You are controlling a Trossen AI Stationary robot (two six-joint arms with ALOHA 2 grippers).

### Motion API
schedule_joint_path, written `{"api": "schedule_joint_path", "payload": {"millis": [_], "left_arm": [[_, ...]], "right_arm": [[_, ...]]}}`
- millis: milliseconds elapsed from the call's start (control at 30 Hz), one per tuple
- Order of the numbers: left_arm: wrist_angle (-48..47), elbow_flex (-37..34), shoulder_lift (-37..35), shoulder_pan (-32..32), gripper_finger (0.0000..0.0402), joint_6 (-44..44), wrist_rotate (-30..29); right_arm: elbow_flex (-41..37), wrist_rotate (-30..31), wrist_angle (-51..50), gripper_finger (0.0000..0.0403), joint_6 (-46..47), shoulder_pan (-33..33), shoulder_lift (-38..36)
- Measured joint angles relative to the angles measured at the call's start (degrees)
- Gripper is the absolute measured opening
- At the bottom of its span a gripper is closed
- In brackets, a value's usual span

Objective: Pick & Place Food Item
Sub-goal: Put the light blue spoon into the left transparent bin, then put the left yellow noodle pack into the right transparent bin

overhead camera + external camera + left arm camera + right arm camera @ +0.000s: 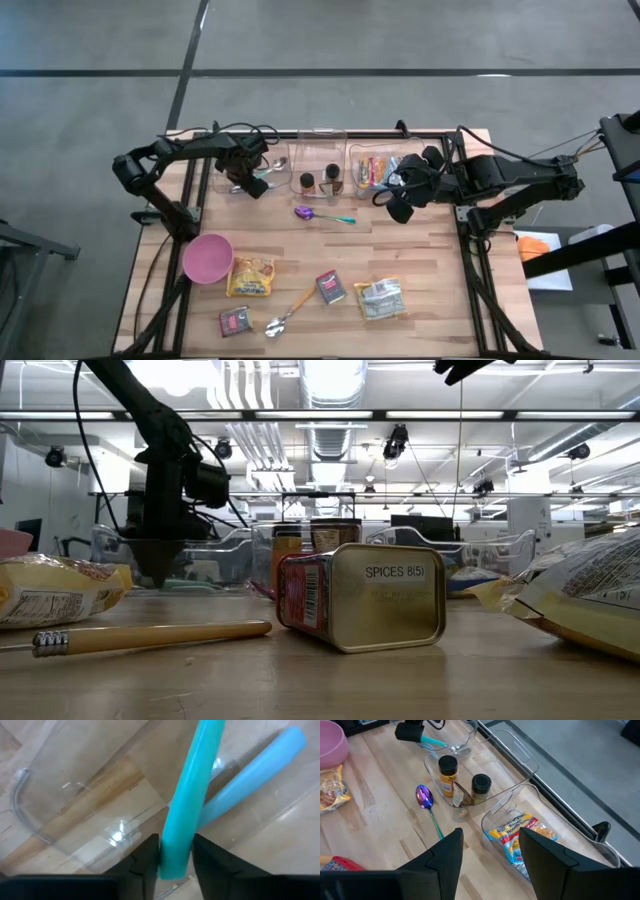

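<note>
My left gripper point(176, 857) points down into the left clear bin point(262, 160) at the table's far left, opening around a teal utensil handle point(192, 785). A second, light-blue handle point(255, 770) lies beside it on the bin's floor. Food items lie on the near half of the table: a yellow snack bag point(250, 277), a red spice tin point(330, 287), a pale snack bag point(380, 298) and a small dark tin point(236, 320). My right gripper point(490, 860) hangs open, high above the table near the right bin point(372, 172), with nothing between its fingers. My left gripper has the teal handle near its free end point(175, 862) between its two opening fingers, one on each long side. The fingers come from above, pointing down, and lie across the handle. The rest of the handle slants away over the bin's clear floor.
The middle bin point(320, 160) holds two spice jars point(447, 775); the right bin holds snack packs point(517, 837). A purple spoon point(320, 214), a pink bowl point(207, 258) and a wooden-handled spoon point(290, 312) lie on the table. Bare wood shows mid-table, right of the purple spoon.
</note>
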Motion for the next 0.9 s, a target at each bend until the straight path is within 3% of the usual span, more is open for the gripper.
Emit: {"api": "schedule_joint_path", "payload": {"millis": [200, 467, 900], "left_arm": [[0.22, 0.00, -0.04, 0.10, 0.0187, 0.00, 0.04], [0.16, 0.12, -0.04, 0.44, 0.0233, -0.02, 0.20], [-6.35, 9.16, -2.87, 0.29, 0.0248, 1.07, 0.21]], "right_arm": [[0.00, 0.02, 0.00, 0.0189, -0.04, -0.02, 0.00], [0.00, 0.02, -0.02, 0.0189, -0.35, -0.02, 0.00], [0.00, -0.27, 0.00, 0.0189, -0.45, -0.02, 0.00]]}}
